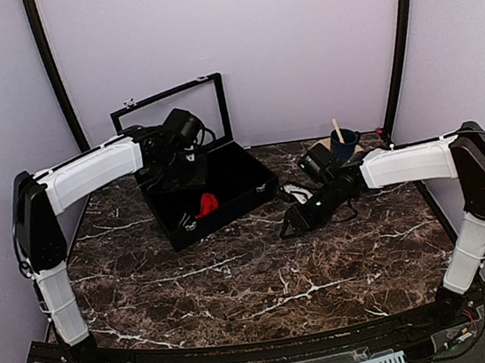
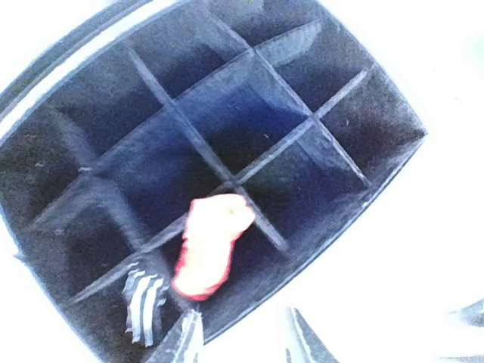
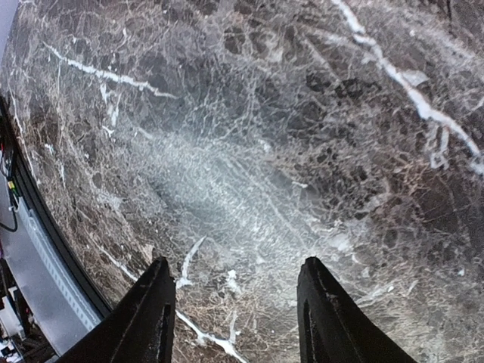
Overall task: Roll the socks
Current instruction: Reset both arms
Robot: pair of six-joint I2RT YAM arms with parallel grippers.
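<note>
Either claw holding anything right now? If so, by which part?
Nothing held. Left claw is open, clear of the red sock lying in the black case. Right claw is open over the table.

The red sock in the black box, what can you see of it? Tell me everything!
The small soft red fabric sock is bunched into a lump, not spread flat. It lies inside the open black divided case, draped across a thin divider near an outer wall. A striped black-and-white thing sits beside it.
</note>
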